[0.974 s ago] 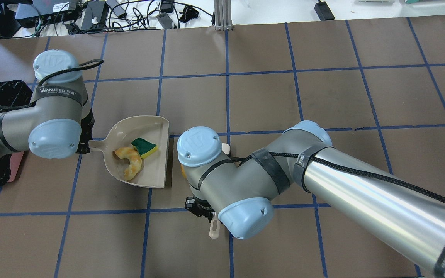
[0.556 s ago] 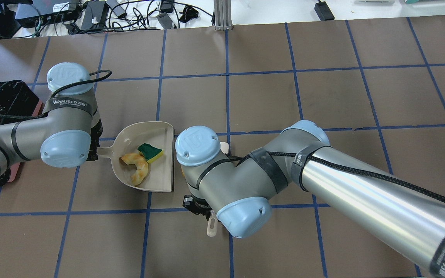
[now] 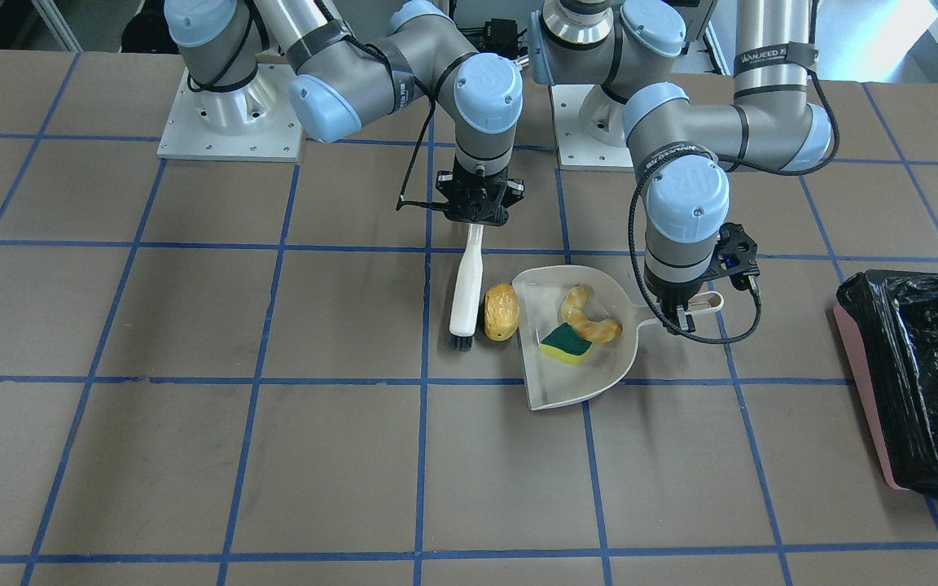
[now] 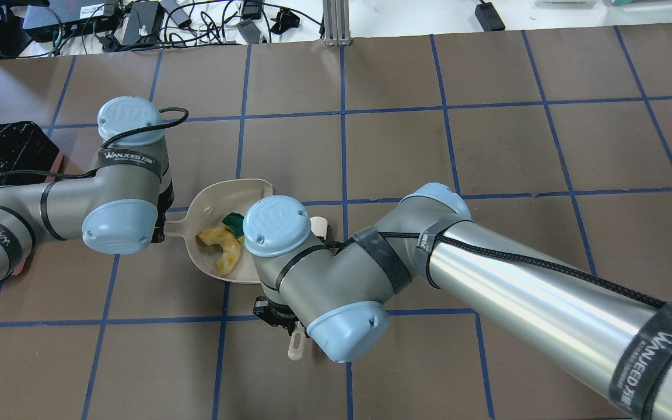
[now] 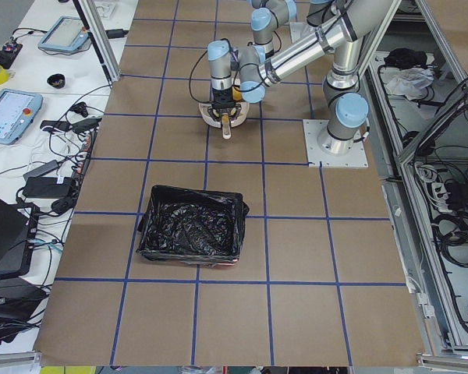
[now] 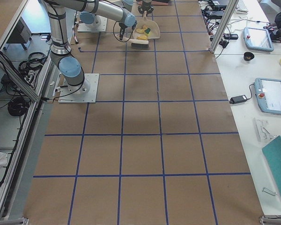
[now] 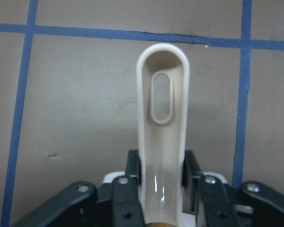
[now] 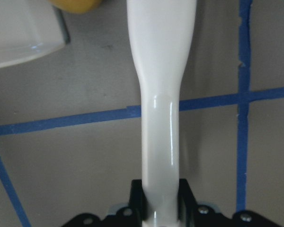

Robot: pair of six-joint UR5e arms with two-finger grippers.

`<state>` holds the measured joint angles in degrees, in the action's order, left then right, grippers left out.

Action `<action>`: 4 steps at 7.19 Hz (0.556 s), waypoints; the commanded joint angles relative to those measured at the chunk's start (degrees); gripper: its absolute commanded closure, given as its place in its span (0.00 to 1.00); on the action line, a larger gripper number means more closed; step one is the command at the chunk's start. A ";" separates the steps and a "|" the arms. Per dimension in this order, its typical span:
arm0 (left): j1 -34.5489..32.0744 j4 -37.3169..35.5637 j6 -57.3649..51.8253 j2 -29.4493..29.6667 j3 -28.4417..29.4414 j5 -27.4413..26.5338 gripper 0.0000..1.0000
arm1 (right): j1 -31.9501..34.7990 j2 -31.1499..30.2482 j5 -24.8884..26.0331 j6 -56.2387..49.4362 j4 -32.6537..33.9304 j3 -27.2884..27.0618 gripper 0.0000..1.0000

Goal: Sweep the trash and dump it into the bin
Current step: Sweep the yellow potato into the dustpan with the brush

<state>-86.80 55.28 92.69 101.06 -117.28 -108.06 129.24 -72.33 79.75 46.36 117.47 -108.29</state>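
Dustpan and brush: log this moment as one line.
left hand: shut on dustpan | right hand: shut on brush | in dustpan: croissant, sponge | roll: outside, between brush and dustpan | bin: apart from dustpan

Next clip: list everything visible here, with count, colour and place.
table: one, brown with blue tape grid, under everything
dustpan: one, beige, mid-table
brush: one, white with black bristles, near dustpan mouth
roll: one, golden-brown, between brush and dustpan
croissant piece: one, tan, inside dustpan
sponge piece: one, green and yellow, inside dustpan
bin: one, pinkish with black liner, toward robot's left
left end effector: one, black, shut on dustpan handle
right end effector: one, black, shut on brush handle
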 commanded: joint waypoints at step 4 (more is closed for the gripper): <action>-4.51 -0.26 3.29 1.60 1.35 1.27 1.00 | 3.47 6.04 -4.16 5.47 4.79 7.10 1.00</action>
<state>-90.56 55.30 96.30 102.29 -116.12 -107.19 132.06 -67.88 76.53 49.80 121.88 -103.70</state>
